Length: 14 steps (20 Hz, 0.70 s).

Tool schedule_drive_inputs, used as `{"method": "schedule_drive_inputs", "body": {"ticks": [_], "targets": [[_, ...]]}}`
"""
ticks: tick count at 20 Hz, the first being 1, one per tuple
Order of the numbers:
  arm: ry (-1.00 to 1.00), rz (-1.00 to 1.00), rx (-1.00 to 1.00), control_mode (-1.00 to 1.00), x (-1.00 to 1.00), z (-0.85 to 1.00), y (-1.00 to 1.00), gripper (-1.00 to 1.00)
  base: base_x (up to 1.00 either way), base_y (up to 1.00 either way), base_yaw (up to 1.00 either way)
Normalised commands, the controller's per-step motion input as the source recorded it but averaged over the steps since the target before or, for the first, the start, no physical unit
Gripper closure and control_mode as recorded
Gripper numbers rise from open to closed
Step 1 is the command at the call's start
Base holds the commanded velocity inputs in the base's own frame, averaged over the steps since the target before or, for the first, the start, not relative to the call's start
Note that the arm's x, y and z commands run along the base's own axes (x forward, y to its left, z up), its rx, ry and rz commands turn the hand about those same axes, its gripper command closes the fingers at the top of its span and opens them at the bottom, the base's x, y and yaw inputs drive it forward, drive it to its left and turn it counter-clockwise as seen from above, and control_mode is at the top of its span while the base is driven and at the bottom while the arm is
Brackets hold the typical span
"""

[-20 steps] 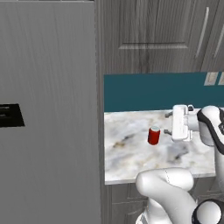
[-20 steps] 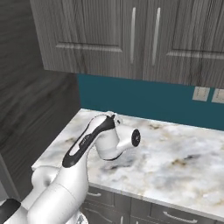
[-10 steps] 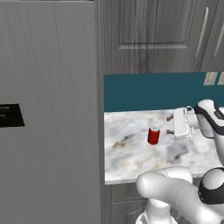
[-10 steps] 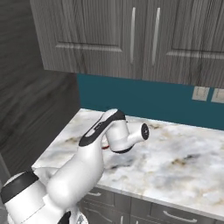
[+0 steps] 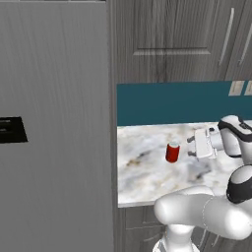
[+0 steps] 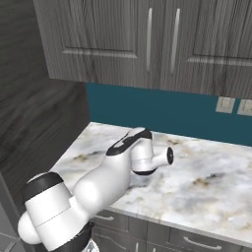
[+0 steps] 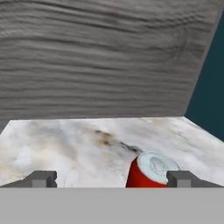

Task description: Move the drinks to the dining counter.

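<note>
Since the earlier frame the arm [image 5: 206,211] has swung its elbow farther right and higher in the left base view, and the hand [image 5: 191,146] has drawn a little nearer the red soda can [image 5: 172,152], while the can itself has not shifted. Largest in view is the tall grey wood-grain panel [image 5: 54,128] that closes off the left end of the table [image 5: 142,167], a marble top with grey-brown veins, backed by a teal backsplash [image 5: 167,103] under dark grey upper cabinets [image 6: 147,44]. From the right base view the white arm bends over the table's front edge, its wrist [image 6: 147,157] above the marble. The can stands upright on the table, toward the left end and about midway between the front edge and the backsplash, clear of the panel. The hand sits level just beside the can on its right, pointing at it, with its jaws spread fully wide and nothing between them. In the hand view the can [image 7: 151,170] lies close ahead, toward the right fingertip [image 7: 180,178], not touched.
</note>
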Motion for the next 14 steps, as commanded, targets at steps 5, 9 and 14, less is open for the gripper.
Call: {"method": "schedule_drive_inputs", "body": {"ticks": [5,9,14], "targets": [[0.00,0.00,0.01,-1.00,0.00,-0.23,0.12,-1.00,0.00,0.00,0.00],[0.01,0.00,0.00,-1.00,0.00,-0.16,0.14,-1.00,0.00,0.00,0.00],[0.03,0.00,0.00,-1.00,0.00,-0.12,0.12,-1.00,0.00,0.00,0.00]]}}
